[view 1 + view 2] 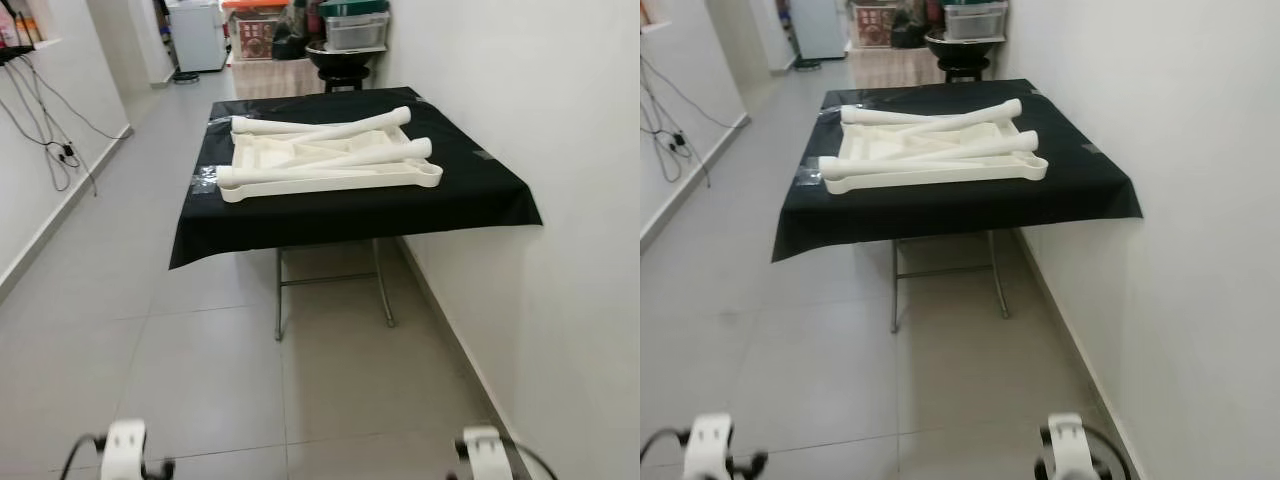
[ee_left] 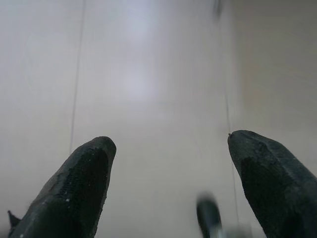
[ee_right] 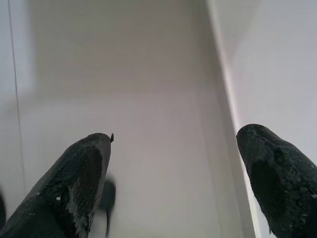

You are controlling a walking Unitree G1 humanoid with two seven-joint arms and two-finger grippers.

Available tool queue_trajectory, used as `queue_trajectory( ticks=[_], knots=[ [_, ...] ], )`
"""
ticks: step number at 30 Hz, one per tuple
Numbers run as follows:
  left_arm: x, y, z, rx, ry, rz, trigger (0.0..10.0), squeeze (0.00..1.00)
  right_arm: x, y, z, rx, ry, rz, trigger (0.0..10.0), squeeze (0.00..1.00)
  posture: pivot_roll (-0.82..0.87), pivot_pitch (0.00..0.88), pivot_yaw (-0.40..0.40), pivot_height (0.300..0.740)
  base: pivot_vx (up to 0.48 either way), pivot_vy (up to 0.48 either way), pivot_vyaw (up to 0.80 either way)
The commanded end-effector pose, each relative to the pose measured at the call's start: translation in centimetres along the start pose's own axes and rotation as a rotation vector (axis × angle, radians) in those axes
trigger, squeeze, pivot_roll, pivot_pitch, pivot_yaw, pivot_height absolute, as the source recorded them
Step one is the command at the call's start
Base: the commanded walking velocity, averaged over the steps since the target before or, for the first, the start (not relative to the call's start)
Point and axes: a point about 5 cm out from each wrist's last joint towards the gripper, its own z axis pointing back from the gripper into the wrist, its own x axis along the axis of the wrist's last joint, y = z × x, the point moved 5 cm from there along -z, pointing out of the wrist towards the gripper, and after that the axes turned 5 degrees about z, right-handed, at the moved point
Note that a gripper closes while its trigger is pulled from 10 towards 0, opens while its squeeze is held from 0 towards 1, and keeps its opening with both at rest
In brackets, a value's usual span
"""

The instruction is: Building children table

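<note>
A cream plastic child's tabletop (image 1: 330, 172) lies upside down on a folding table draped in a black cloth (image 1: 460, 190), some way ahead against the right wall. Several cream table legs (image 1: 320, 125) lie loose across it, one along its near edge (image 1: 300, 174). Both arms hang low at the bottom of the eye views, far from the table. In the left wrist view my left gripper (image 2: 168, 148) is open over bare floor tiles. In the right wrist view my right gripper (image 3: 173, 144) is open over the floor by the wall's skirting.
Grey tiled floor (image 1: 200, 360) runs from me to the table, whose metal legs (image 1: 280, 295) show beneath the cloth. A white wall (image 1: 560, 250) borders the right side. Cables (image 1: 55, 150) hang on the left wall. Storage boxes (image 1: 355, 30) and a black stool (image 1: 342, 58) stand behind the table.
</note>
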Motion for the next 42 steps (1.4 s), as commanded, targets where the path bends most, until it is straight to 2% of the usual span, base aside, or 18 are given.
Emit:
queue_trajectory(
  ticks=[1, 3, 4, 5, 6, 8, 11, 14, 15, 16, 19, 21, 23, 25, 29, 31, 37, 42],
  knots=[
    [0.9, 0.4, 0.0, -0.005, -0.036, -0.013, 10.0, 0.0, 1.7, -0.2, -0.2, -0.021, -0.056, -0.024, 10.0, 0.0, 0.0, 0.0, -0.009, 0.74, 0.0, 0.0, 0.0],
    [5.7, -1.3, -0.7, -0.067, -0.191, -0.023, 10.0, 0.0, 8.1, -1.0, -0.3, -0.066, -0.244, 0.018, 10.0, 0.0, 0.0, 0.0, -0.022, 0.74, 0.0, 0.0, 0.0],
    [5.7, -1.3, -0.7, -0.067, -0.191, -0.023, 10.0, 0.0, 8.1, -1.0, -0.3, -0.066, -0.244, 0.018, 10.0, 0.0, 0.0, 0.0, -0.022, 0.74, 0.0, 0.0, 0.0],
    [8.2, -2.5, -0.7, -0.097, -0.279, -0.036, 10.0, 0.0, 12.0, -1.0, 0.1, -0.074, -0.365, 0.054, 10.0, 0.0, 0.01, 0.0, -0.029, 0.74, 0.0, 0.0, 0.0],
    [8.2, -2.5, -0.7, -0.097, -0.279, -0.036, 10.0, 0.0, 12.0, -1.0, 0.1, -0.074, -0.365, 0.054, 10.0, 0.0, 0.01, 0.0, -0.029, 0.74, 0.0, 0.0, 0.0],
    [11.6, -4.6, -0.5, -0.151, -0.398, -0.031, 10.0, 0.0, 17.0, -0.5, 1.2, -0.061, -0.525, 0.085, 10.0, 0.0, 0.01, 0.0, -0.038, 0.74, 0.0, 0.0, 0.0],
    [13.6, -7.1, 0.3, -0.245, -0.488, 0.01, 10.0, 0.0, 19.8, 1.3, 2.6, 0.021, -0.653, 0.077, 10.0, 0.0, 0.0, 0.0, -0.034, 0.74, 0.0, 0.0, 0.0],
    [14.1, -7.9, 0.6, -0.277, -0.515, 0.013, 10.0, 0.0, 20.4, 2.0, 3.1, 0.05, -0.688, 0.081, 10.0, 0.0, 0.0, 0.0, -0.033, 0.74, 0.0, 0.0, 0.0],
    [14.4, -9.0, 1.2, -0.316, -0.543, 0.025, 10.0, 0.0, 20.7, 3.5, 4.0, 0.113, -0.736, 0.073, 10.0, 0.0, -0.01, 0.0, -0.029, 0.74, 0.0, 0.0, 0.0],
    [14.4, -9.0, 1.2, -0.316, -0.543, 0.025, 10.0, 0.0, 20.7, 3.5, 4.0, 0.113, -0.736, 0.073, 10.0, 0.0, -0.01, 0.0, -0.029, 0.74, 0.0, 0.0, 0.0],
    [14.3, -12.7, 3.7, -0.435, -0.594, 0.027, 10.0, 0.0, 20.8, 7.9, 7.6, 0.282, -0.841, 0.013, 10.0, 0.0, -0.03, 0.0, -0.013, 0.74, 0.0, 0.0, 0.0],
    [14.3, -12.7, 3.7, -0.435, -0.594, 0.027, 10.0, 0.0, 20.8, 7.9, 7.6, 0.282, -0.841, 0.013, 10.0, 0.0, -0.03, 0.0, -0.013, 0.74, 0.0, 0.0, 0.0],
    [13.5, -14.8, 5.1, -0.497, -0.602, 0.021, 10.0, 0.0, 21.1, 9.2, 8.9, 0.344, -0.878, 0.012, 10.0, 0.0, -0.02, 0.0, -0.017, 0.74, 0.0, 0.0, 0.0],
    [13.5, -14.8, 5.1, -0.497, -0.602, 0.021, 10.0, 0.0, 21.1, 9.2, 8.9, 0.344, -0.878, 0.012, 10.0, 0.0, -0.02, 0.0, -0.017, 0.74, 0.0, 0.0, 0.0],
    [12.3, -16.5, 5.8, -0.53, -0.588, -0.019, 10.0, 0.0, 21.1, 8.9, 8.8, 0.345, -0.878, 0.012, 10.0, 0.0, 0.0, 0.0, -0.027, 0.74, 0.0, 0.0, 0.0],
    [13.3, -16.1, 5.8, -0.511, -0.602, -0.017, 10.0, 0.0, 21.7, 8.6, 9.1, 0.335, -0.898, 0.035, 10.0, 0.0, -0.02, 0.0, -0.01, 0.74, 0.0, 0.0, 0.0],
    [16.4, -15.9, 6.3, -0.529, -0.654, -0.023, 10.0, 0.0, 23.4, 6.4, 9.5, 0.295, -0.906, -0.058, 10.0, 0.0, -0.05, 0.0, 0.018, 0.74, 0.0, 0.0, 0.0],
    [16.6, -16.0, 6.3, -0.53, -0.651, -0.019, 10.0, 0.0, 23.3, 6.4, 9.5, 0.297, -0.89, -0.052, 10.0, 0.0, -0.05, 0.0, 0.02, 0.74, 0.0, 0.0, 0.0]
  ],
)
